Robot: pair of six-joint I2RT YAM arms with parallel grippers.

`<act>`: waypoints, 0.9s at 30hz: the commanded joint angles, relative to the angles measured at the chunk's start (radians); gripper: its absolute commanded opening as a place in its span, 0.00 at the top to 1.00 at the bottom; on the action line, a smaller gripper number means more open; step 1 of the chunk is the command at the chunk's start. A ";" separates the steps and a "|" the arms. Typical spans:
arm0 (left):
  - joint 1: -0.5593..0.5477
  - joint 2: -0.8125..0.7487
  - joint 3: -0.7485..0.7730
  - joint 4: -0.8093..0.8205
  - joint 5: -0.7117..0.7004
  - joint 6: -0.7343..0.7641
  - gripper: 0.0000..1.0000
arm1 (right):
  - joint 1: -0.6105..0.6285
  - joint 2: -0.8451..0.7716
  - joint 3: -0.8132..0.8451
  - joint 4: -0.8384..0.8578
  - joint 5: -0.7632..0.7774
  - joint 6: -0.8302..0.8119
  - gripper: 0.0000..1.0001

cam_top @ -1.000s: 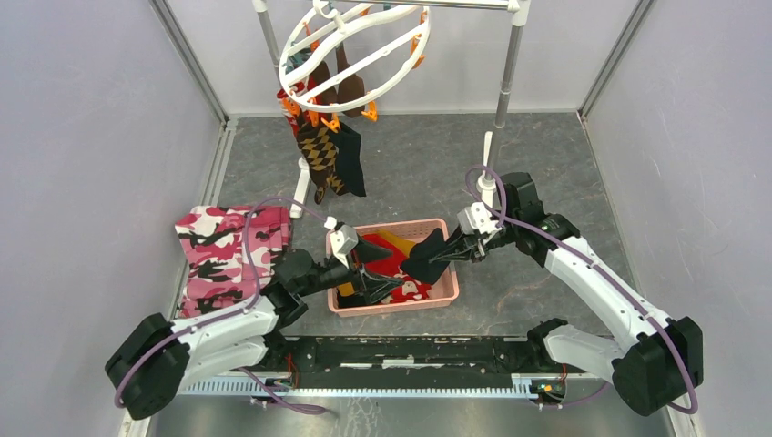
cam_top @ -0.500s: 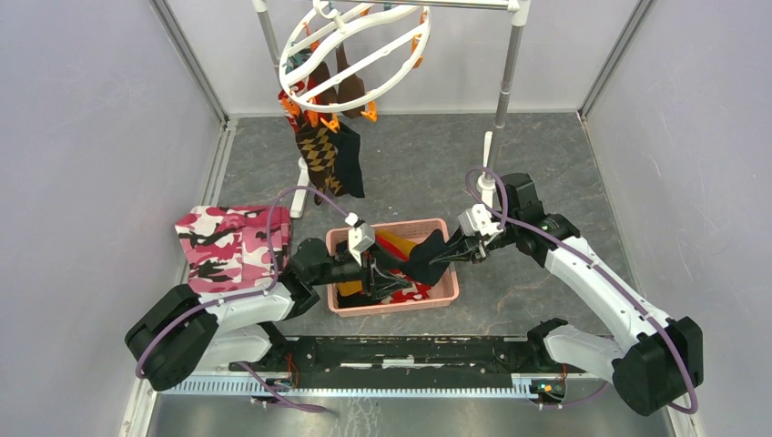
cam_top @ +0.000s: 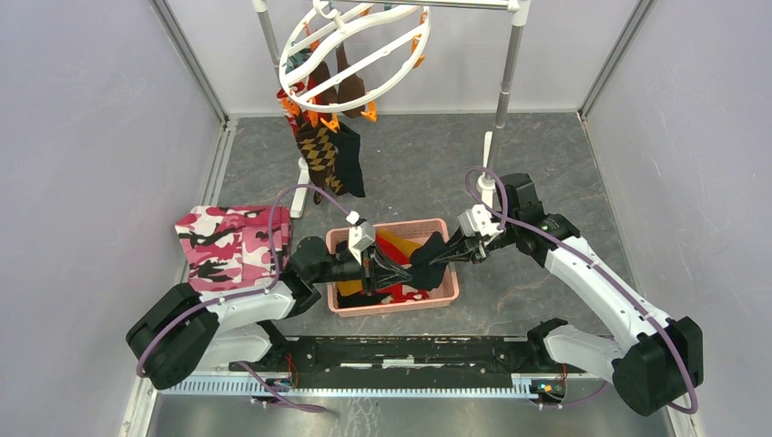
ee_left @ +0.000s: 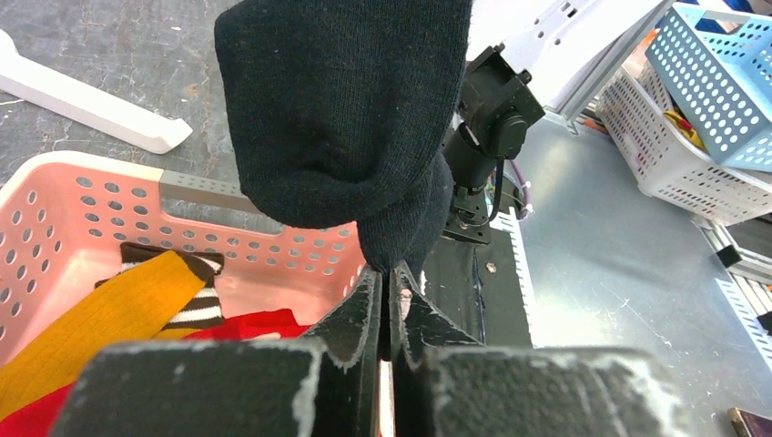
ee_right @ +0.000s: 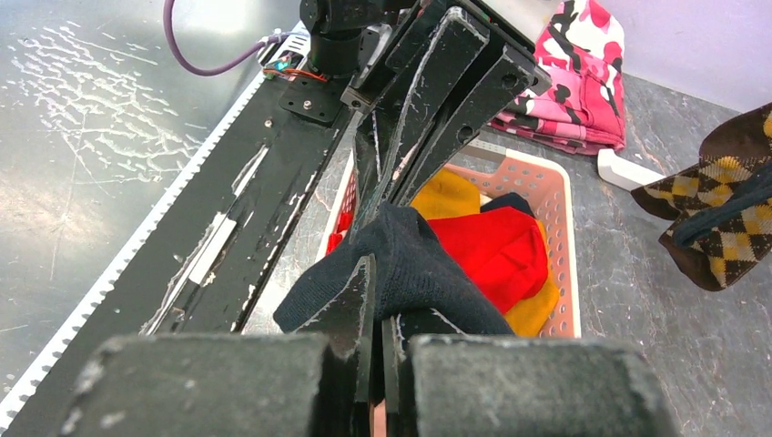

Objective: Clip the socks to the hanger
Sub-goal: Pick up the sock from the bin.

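A black sock [cam_top: 426, 258] is stretched between both grippers above the pink basket [cam_top: 391, 306]. My left gripper [cam_top: 401, 270] is shut on its lower tip, and in the left wrist view the sock [ee_left: 346, 118] bulges just past the closed left gripper [ee_left: 390, 273]. My right gripper [cam_top: 451, 252] is shut on the other end; in the right wrist view the right gripper [ee_right: 378, 282] pinches the sock [ee_right: 410, 273]. Red [ee_right: 487, 250] and mustard [ee_left: 100, 319] socks lie in the basket. The white round hanger [cam_top: 382, 88] hangs at the back with an argyle sock [cam_top: 320, 155] and other dark socks clipped on.
A pink camouflage cloth [cam_top: 232, 250] lies left of the basket. The metal pole rack [cam_top: 510, 73] stands at the back with its white foot [cam_top: 300, 187] on the floor. Blue and white perforated bins [ee_left: 719, 73] sit beyond the near edge. A black rail [cam_top: 410, 350] runs between the arm bases.
My left gripper moved right from the basket's left side to the sock and closed on its lower tip. The right arm has held still with the sock.
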 commanded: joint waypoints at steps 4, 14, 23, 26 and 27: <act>-0.001 -0.038 0.013 0.052 -0.016 -0.111 0.98 | -0.008 -0.002 0.050 0.056 0.140 0.059 0.80; 0.003 -0.135 -0.036 -0.073 -0.263 -0.705 0.98 | -0.051 -0.067 0.041 0.185 0.579 0.208 0.28; 0.003 -0.235 0.006 -0.269 -0.443 -1.054 0.98 | -0.048 -0.116 0.047 -0.103 0.144 -0.244 0.22; 0.003 -0.226 0.018 -0.278 -0.462 -1.118 0.98 | -0.025 -0.111 0.032 -0.145 0.129 -0.339 0.22; 0.003 -0.217 0.022 -0.278 -0.462 -1.134 0.98 | -0.017 -0.111 0.025 -0.130 0.141 -0.328 0.22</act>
